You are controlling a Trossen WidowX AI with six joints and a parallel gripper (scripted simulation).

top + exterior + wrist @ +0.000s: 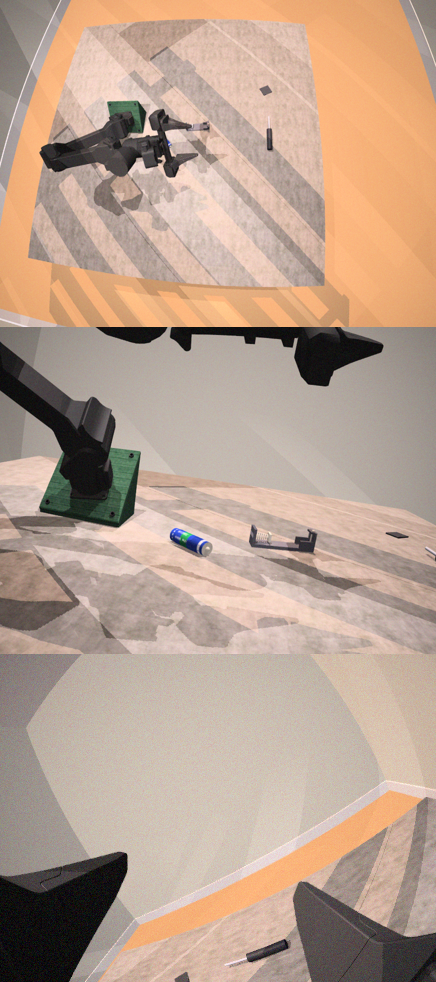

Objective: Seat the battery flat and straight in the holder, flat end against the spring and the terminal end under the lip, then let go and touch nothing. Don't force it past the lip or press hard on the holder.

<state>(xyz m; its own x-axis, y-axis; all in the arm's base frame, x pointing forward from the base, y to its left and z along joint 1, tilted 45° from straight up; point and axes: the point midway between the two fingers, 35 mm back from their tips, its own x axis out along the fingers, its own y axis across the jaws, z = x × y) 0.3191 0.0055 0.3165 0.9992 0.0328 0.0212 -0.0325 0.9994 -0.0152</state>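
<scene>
A blue battery with a green band lies on its side on the table, its silver terminal end toward the holder in the exterior view. In the top view the arm hides most of it. The grey holder stands upright and empty, apart from the battery. Its pale spring is at the end nearer the battery, and its lip is at the far end. My gripper is wide open and empty, high above the table. One finger covers part of the holder in the top view.
A green wedge-shaped base carries the arm at the left. A screwdriver with a black handle lies to the right of the holder. A small dark square lies behind it.
</scene>
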